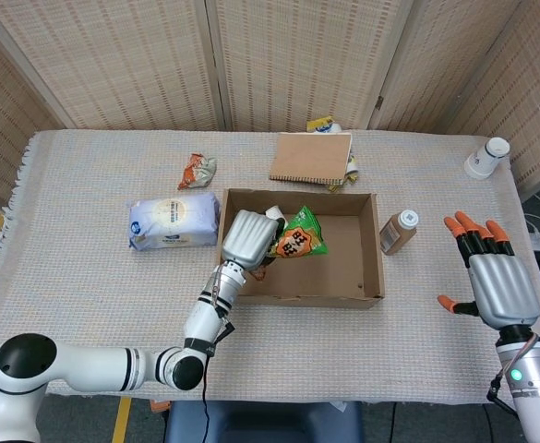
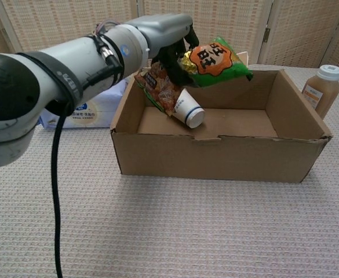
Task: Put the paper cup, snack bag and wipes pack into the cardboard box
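My left hand holds the green snack bag above the left half of the open cardboard box. The white paper cup lies on its side on the box floor, below the bag; in the head view only its rim peeks past the hand. The blue-and-white wipes pack lies on the cloth left of the box. My right hand hovers open over the table's right edge, fingers spread.
A brown bottle stands just right of the box. Behind the box lie a brown notebook and a crumpled orange wrapper. A white cup sits at the far right corner.
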Robot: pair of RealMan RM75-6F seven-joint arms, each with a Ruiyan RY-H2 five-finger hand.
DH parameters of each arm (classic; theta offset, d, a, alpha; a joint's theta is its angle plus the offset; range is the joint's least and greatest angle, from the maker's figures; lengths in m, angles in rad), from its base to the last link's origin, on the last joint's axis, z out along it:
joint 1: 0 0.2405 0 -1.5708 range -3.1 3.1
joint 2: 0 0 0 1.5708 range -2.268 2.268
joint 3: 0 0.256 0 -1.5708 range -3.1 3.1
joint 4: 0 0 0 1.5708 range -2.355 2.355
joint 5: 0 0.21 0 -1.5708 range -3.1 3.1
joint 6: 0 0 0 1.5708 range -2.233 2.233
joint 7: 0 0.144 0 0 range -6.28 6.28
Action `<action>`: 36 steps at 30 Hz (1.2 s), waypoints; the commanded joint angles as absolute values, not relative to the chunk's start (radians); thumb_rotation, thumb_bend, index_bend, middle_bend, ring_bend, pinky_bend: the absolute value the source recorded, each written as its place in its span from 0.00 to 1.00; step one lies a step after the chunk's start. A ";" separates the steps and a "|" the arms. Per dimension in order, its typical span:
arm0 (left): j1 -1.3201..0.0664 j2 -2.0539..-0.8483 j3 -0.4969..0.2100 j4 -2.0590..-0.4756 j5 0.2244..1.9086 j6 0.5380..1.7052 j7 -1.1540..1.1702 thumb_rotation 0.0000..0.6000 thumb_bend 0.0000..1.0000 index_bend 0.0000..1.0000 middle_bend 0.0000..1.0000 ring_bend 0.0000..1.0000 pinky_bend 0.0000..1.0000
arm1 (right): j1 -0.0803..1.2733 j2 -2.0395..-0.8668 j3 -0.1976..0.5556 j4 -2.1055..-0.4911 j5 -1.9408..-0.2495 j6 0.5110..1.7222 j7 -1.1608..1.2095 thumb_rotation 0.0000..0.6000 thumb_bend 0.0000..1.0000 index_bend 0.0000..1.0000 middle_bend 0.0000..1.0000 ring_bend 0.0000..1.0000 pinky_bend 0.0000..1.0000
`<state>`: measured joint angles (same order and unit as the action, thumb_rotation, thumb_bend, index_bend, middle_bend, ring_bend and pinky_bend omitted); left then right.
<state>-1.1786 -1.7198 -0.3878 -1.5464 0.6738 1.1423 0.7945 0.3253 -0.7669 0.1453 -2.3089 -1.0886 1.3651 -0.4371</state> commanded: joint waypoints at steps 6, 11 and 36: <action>-1.170 -1.687 -0.408 -1.573 0.676 1.121 0.733 1.00 0.12 0.00 0.00 0.00 0.04 | 0.326 -0.770 0.145 -2.307 -1.089 1.365 -0.439 1.00 0.04 0.07 0.00 0.00 0.00; -1.161 -1.636 -0.402 -1.595 0.683 1.120 0.739 1.00 0.12 0.00 0.00 0.00 0.04 | 0.325 -0.770 0.146 -2.306 -1.088 1.367 -0.439 1.00 0.04 0.07 0.00 0.00 0.00; -1.137 -1.329 -0.232 -1.490 0.367 0.795 0.681 1.00 0.12 0.00 0.00 0.00 0.06 | 0.325 -0.777 0.146 -2.305 -1.085 1.372 -0.449 1.00 0.04 0.07 0.00 0.00 0.00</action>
<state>-1.1233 -1.3036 -0.2467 -1.5324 0.3869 0.8132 0.6987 0.3255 -0.7776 0.1461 -2.3048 -1.0851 1.3714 -0.4488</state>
